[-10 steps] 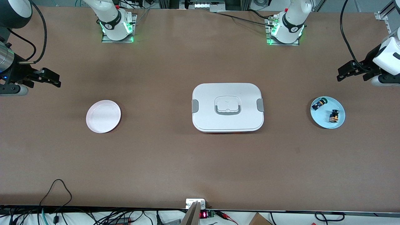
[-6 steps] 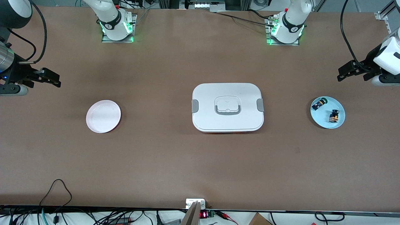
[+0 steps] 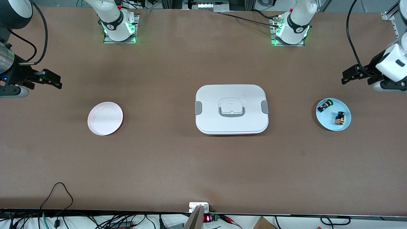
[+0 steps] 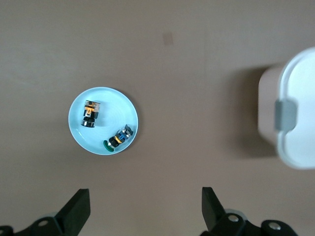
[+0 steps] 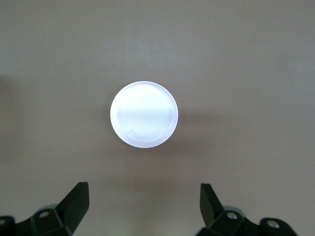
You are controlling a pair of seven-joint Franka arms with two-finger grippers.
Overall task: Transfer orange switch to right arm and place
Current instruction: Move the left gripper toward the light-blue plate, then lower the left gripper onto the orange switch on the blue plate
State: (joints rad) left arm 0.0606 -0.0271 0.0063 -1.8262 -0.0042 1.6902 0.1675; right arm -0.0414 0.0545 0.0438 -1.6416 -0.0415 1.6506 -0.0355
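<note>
Brown matting covers the table (image 3: 178, 165), with cables along its edge nearest the front camera. 1 orange switch (image 3: 340, 118) lies on a pale blue plate (image 3: 347, 125) toward the left arm's end, beside a green-capped part (image 3: 324, 105). Left gripper (image 3: 349, 76) hangs over bare table beside that plate, fingers spread wide, holding nothing. Right gripper (image 3: 54, 81) waits at the right arm's end, fingers equally wide, empty, near a white plate (image 3: 105, 118). 1 white lidded box (image 3: 231, 109) sits mid-table.

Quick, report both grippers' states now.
Left gripper: open, empty, up over the table near the blue plate.
Right gripper: open, empty, waiting near the pink plate.
</note>
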